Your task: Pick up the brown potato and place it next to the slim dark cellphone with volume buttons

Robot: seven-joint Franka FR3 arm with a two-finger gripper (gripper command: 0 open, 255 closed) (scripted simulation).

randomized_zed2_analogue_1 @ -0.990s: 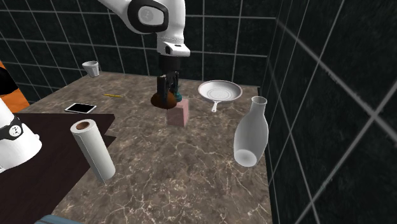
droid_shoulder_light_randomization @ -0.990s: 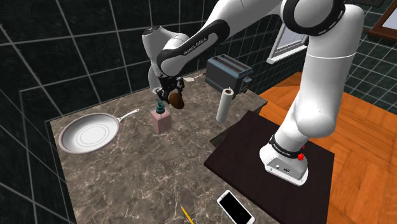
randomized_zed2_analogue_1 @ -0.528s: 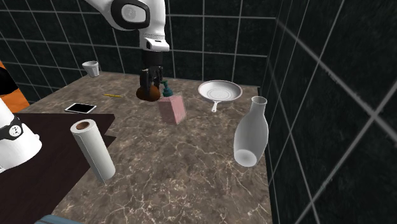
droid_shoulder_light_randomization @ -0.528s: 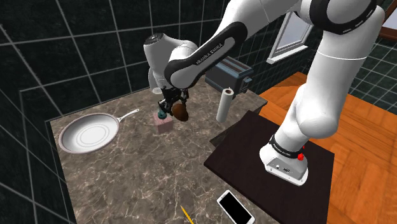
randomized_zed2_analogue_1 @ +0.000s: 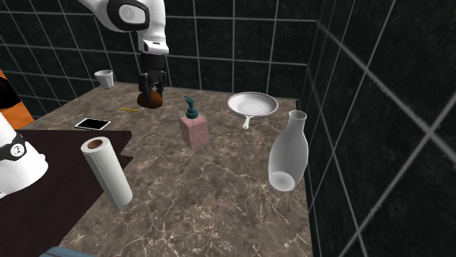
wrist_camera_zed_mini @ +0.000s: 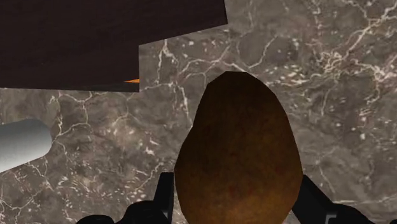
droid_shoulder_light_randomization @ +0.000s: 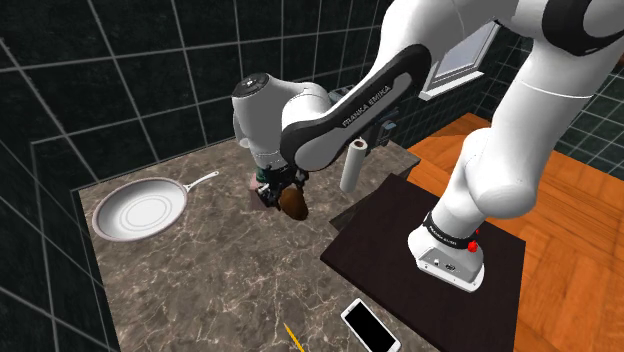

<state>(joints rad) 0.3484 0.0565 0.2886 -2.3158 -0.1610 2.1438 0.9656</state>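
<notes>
We see near-black tiled walls [droid_shoulder_light_randomization: 120, 70] with pale grout lines closing in two sides of a brown marble-look countertop [droid_shoulder_light_randomization: 220, 280] veined in white. Past the counter at the shoulder view's right we have an orange wooden floor [droid_shoulder_light_randomization: 570, 220] and, higher up, a white-framed window [droid_shoulder_light_randomization: 468, 60]. Light is flat and even.

Brown marble-look tabletop [droid_shoulder_light_randomization: 200, 275]. On it: white pan [droid_shoulder_light_randomization: 140, 212], pink soap dispenser [randomized_zed2_analogue_1: 193, 128], paper towel roll [randomized_zed2_analogue_1: 107, 174] and pale bottle [randomized_zed2_analogue_1: 288, 157] upright, mug [randomized_zed2_analogue_1: 105, 78], cellphone [droid_shoulder_light_randomization: 370, 326] flat, yellow pencil [droid_shoulder_light_randomization: 293, 336] near it.
</notes>
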